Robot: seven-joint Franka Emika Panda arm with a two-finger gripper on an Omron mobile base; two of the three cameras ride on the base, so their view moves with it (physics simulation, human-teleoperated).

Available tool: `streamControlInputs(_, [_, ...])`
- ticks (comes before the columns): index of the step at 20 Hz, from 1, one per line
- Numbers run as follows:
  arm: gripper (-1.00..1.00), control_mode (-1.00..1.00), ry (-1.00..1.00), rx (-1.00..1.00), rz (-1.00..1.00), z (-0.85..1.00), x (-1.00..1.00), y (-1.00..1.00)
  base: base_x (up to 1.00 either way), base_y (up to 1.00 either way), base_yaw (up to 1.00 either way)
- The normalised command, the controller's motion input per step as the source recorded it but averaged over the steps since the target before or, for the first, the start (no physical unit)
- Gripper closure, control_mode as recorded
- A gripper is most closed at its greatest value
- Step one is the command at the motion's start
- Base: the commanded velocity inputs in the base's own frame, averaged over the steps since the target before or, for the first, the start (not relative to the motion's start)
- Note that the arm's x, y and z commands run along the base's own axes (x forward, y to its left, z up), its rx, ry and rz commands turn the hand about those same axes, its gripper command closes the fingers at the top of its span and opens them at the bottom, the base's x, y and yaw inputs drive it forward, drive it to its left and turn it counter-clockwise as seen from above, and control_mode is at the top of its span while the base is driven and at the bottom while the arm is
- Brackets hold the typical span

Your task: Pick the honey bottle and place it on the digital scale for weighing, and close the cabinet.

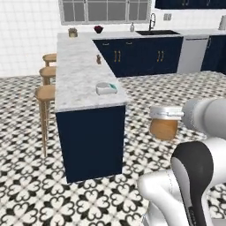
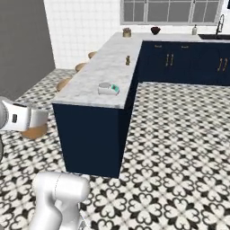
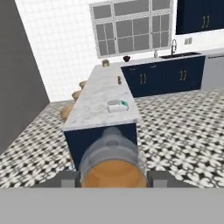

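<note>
In my hand view the honey bottle (image 3: 113, 164) sits low in the centre of the frame, cap pointing away, with the gripper (image 3: 113, 178) closed onto its amber body from both sides, one finger (image 3: 70, 178) at the left and the other at the right, jaws only as far apart as the bottle is wide. In the left base view I see the bottle (image 1: 164, 122) held in the air at right of centre, above the patterned floor (image 1: 145, 110) and well apart from the island counter (image 1: 79, 75). The digital scale (image 1: 106, 88) rests near the counter's near end, teal patch facing right. A small brown shaker (image 1: 99, 59) stands farther back on the marble. In the right base view the scale (image 2: 108, 88) sits mid-frame and the bottle (image 2: 34, 131) peeks out at the left edge.
</note>
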Motion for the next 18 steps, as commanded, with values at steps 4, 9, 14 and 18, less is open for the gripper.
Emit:
streamControlInputs(4, [1.0, 1.0, 0.0, 0.0, 0.0, 0.0, 0.0, 0.0, 1.0, -0.27, 0.22])
streamControlInputs(9, [1.0, 1.0, 0.0, 0.0, 0.0, 0.0, 0.0, 0.0, 1.0, -0.09, 0.01])
streamControlInputs(14, [1.0, 1.0, 0.0, 0.0, 0.0, 0.0, 0.0, 0.0, 1.0, 0.04, 0.0])
streamControlInputs(18, [1.0, 1.0, 0.0, 0.0, 0.0, 0.0, 0.0, 0.0, 1.0, 0.01, 0.0])
